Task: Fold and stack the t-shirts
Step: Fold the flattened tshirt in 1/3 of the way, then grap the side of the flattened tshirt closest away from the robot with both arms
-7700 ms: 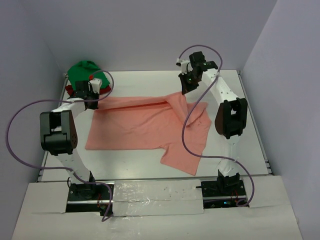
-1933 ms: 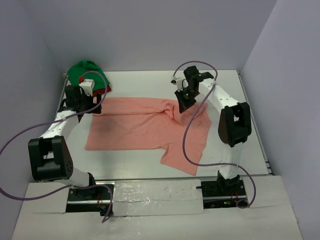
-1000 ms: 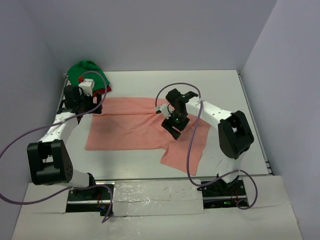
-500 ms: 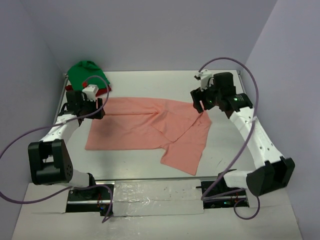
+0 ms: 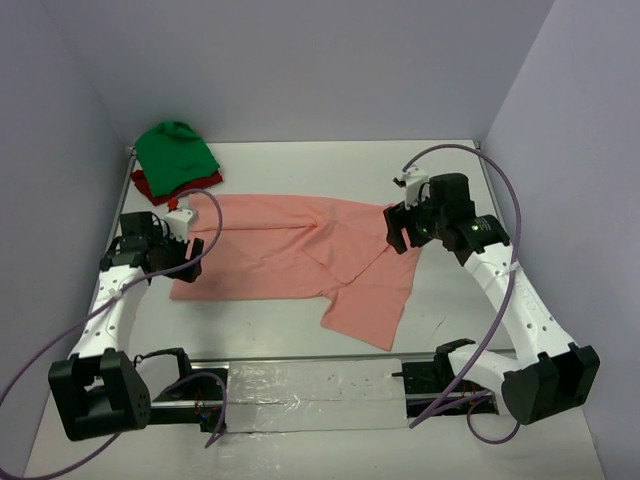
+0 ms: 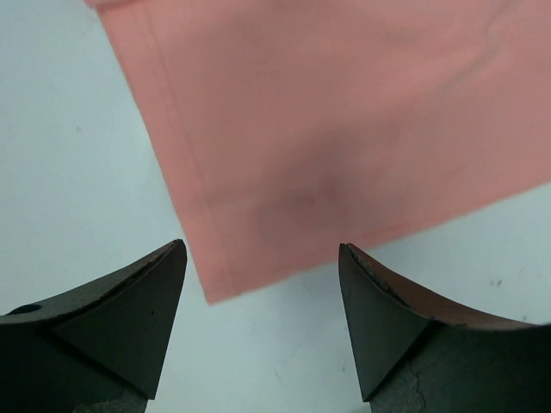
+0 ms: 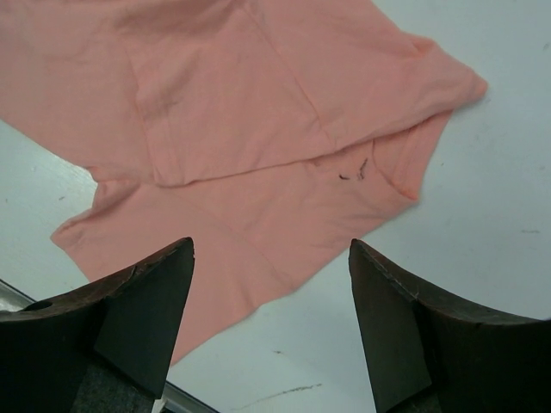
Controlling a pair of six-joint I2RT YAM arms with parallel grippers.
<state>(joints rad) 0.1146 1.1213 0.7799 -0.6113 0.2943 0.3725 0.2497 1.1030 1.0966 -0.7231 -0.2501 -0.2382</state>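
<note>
Salmon-pink t-shirt (image 5: 300, 250): spread on the table (image 5: 330, 165) between the two arms, mostly flat; its right part is folded over itself, and the overlapping layers hide what lies beneath them

Near-left corner of that shirt: seen from the left wrist, hemmed edge running up the left side; the rest of the cloth is cut off at the top and right of that view

Left gripper (image 6: 262, 248): jaws spread wide, nothing between them; it hangs over the shirt's near-left corner, and the corner tip shows in the gap; the fingertips do not touch the table

Right gripper (image 7: 271, 243): jaws wide apart and holding nothing, raised above the shirt's right side; from above it sits over the far-right edge of the cloth

Fingers from the overhead camera: on both arms they merge with the dark wrist housings and are hard to tell apart

Dark mark (image 7: 353, 170): small, on the pink cloth near the folded edge; too small to say what it is

Green t-shirt (image 5: 175, 148): folded in the far-left corner of the table, close to the pink one

Dark red t-shirt (image 5: 150, 186): under the green one, only a strip at its near edge visible; shape unclear

Cable (image 5: 205, 225): purple, looping from the left arm across the pink shirt's left edge
</note>
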